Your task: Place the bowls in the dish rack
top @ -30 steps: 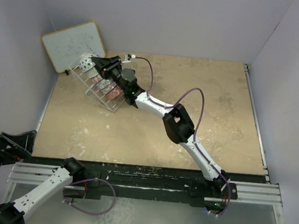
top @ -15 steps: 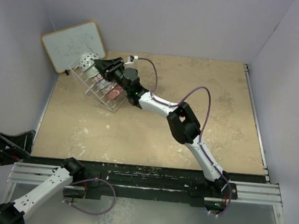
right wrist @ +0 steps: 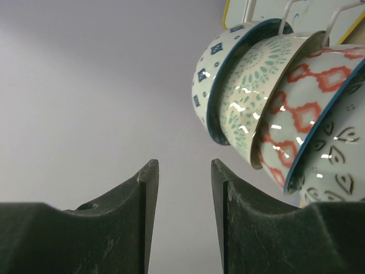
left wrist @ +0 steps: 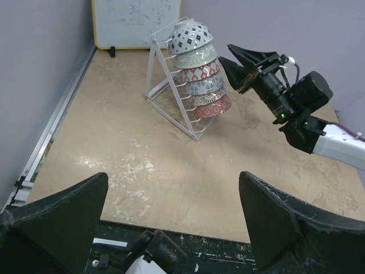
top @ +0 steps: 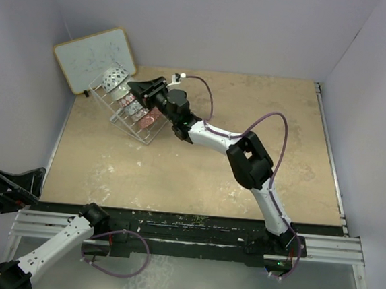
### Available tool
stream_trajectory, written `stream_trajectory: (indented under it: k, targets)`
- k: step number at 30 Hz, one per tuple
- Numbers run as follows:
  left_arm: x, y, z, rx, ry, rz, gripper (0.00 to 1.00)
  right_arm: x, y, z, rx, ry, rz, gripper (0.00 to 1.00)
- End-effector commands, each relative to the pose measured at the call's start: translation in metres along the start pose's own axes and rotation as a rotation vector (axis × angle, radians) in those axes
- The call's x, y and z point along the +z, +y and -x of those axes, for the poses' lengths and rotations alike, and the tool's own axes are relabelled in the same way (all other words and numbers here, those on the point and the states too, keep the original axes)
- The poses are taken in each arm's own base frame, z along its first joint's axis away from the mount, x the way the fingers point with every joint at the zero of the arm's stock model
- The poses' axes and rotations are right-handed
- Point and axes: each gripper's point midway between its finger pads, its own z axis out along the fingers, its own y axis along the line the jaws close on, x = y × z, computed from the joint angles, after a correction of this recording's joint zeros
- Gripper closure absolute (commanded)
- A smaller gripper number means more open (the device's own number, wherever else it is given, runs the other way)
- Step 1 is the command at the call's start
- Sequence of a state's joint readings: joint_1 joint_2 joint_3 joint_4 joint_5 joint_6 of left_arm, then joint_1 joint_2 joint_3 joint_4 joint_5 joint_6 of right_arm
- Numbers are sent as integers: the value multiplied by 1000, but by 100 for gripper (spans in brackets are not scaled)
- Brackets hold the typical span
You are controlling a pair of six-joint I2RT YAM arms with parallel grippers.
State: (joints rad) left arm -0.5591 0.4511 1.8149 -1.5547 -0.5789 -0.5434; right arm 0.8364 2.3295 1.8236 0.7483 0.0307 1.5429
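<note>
The white wire dish rack [top: 138,131] stands tilted at the table's far left. It holds a row of several patterned bowls [top: 113,79] on edge. In the left wrist view the rack [left wrist: 162,91] carries the stacked bowls [left wrist: 197,57]. My right gripper [top: 138,86] is open and empty, just right of the top bowl and apart from it. It also shows in the left wrist view [left wrist: 231,61]. The right wrist view shows its gripper [right wrist: 183,165] with a blue-patterned bowl [right wrist: 228,68], a green-patterned one [right wrist: 256,85] and a red-patterned one [right wrist: 302,103] to the upper right. My left gripper [top: 20,182] is open and empty at the near left edge, also seen in its own view [left wrist: 174,194].
A wood-framed whiteboard [top: 92,56] leans in the far left corner behind the rack, also in the left wrist view [left wrist: 137,23]. Grey walls close three sides. A metal rail [top: 171,234] runs along the near edge. The right arm [top: 246,156] stretches diagonally across the table.
My right gripper has moved slightly to the right. The left arm has not moved.
</note>
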Motion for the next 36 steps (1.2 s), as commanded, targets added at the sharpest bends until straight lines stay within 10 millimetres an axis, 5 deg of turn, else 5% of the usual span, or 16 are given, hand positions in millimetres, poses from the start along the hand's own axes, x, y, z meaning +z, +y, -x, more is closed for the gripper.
stream_trajectory:
  k: [1, 6, 13, 19, 22, 28, 36]
  targets:
    - [20, -18, -8, 17, 80, 8, 1, -25, 75, 7, -94, 5, 122, 55]
    - [42, -33, -25, 59, 175, 25, 1, -49, 79, 11, -212, 40, 75, 55]
    - [87, -80, -58, 118, 326, -52, 1, -100, 62, 28, -489, 59, -102, 52]
    - [117, -113, -63, 98, 336, -106, 1, -169, 27, 61, -781, 87, -407, 48]
    - [132, -123, -71, 85, 355, -107, 1, -210, 11, 80, -876, 96, -549, 37]
    - [163, -126, -87, 66, 376, -11, 1, -284, 6, 110, -969, 30, -712, 1]
    - [175, -120, -91, 72, 374, 64, 1, -330, -2, 114, -996, 54, -789, 0]
